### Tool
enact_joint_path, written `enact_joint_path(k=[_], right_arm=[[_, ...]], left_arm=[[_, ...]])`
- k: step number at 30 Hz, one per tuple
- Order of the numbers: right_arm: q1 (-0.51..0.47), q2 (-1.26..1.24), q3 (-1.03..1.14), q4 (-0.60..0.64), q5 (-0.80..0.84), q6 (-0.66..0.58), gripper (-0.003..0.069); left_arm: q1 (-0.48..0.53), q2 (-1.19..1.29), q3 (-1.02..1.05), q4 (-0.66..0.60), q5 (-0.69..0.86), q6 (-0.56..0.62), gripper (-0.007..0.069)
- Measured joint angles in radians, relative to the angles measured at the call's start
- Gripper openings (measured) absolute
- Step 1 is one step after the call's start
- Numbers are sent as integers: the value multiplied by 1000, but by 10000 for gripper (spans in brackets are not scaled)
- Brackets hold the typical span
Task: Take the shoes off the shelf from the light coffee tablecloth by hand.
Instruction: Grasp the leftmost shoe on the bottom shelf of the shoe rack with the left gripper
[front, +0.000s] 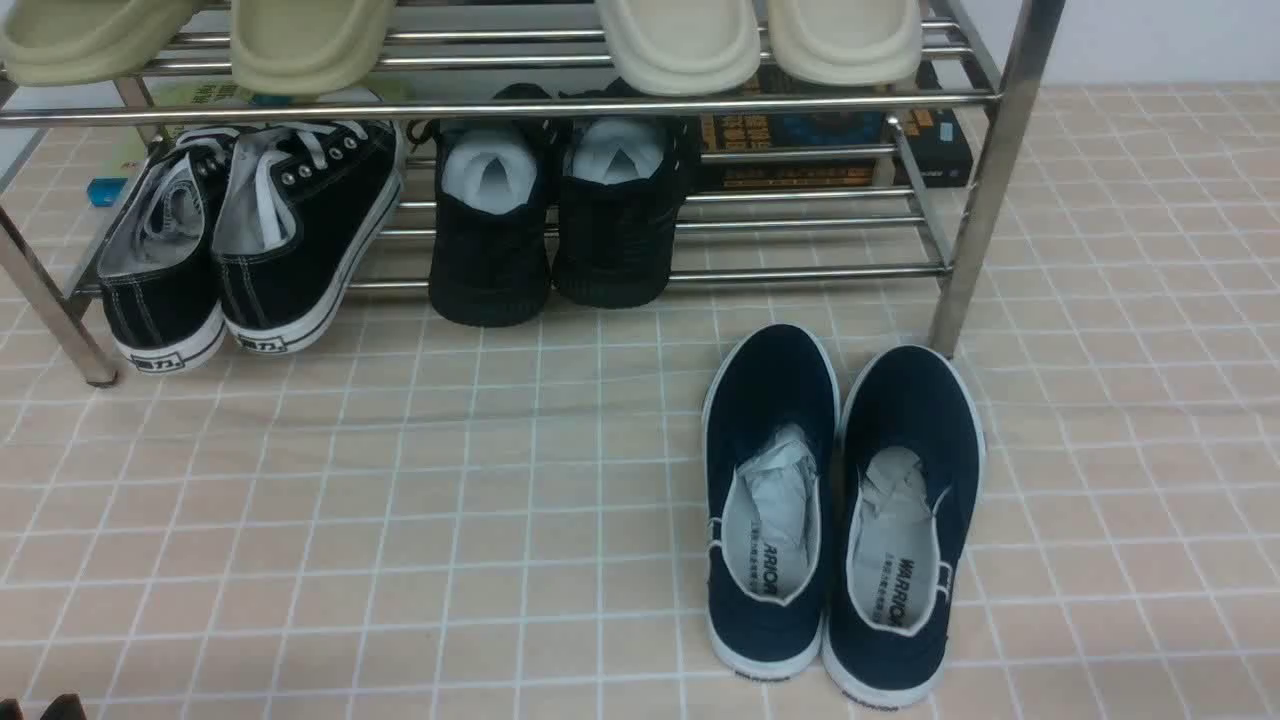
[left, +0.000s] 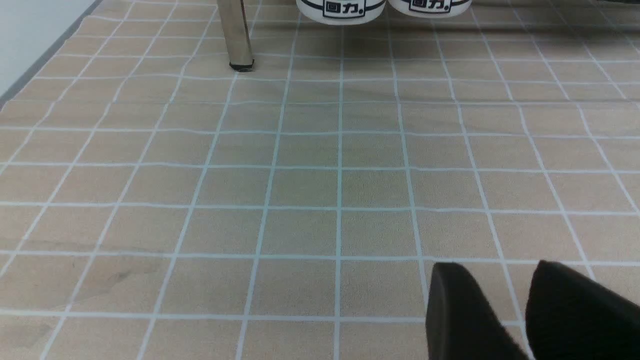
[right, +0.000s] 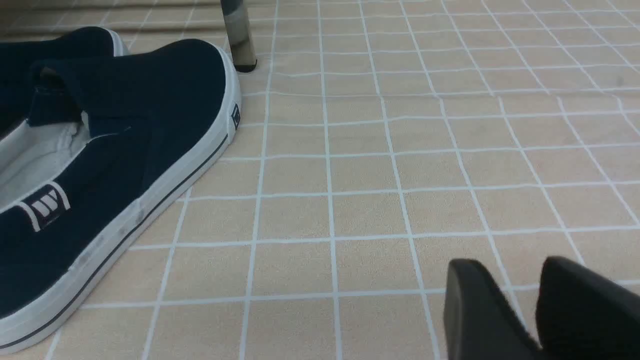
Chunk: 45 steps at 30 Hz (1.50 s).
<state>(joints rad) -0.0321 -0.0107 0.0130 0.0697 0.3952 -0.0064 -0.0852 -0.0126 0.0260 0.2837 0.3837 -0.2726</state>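
Sitting on shelf (front: 500, 108), 2 black shoes (front: 300, 235), well ahead of left claw (left: 500, 274), parted and empty, right claw (right: 506, 270) likewise

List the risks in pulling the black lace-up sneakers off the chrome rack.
The black canvas lace-up sneakers lie under the upper bar of the chrome tube rack; lifting could snag them. The all-black knit shoes stuffed with white paper stand close beside and could be nudged. The navy slip-ons with white trim lie by its right leg; setting down there could bump them.
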Motion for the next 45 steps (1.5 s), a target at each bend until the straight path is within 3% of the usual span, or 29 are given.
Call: enact_joint_path(k=[45], right_arm=[[0,0,0,-1,0,-2,239]], left_arm=[[0,0,0,0,0,0,239]])
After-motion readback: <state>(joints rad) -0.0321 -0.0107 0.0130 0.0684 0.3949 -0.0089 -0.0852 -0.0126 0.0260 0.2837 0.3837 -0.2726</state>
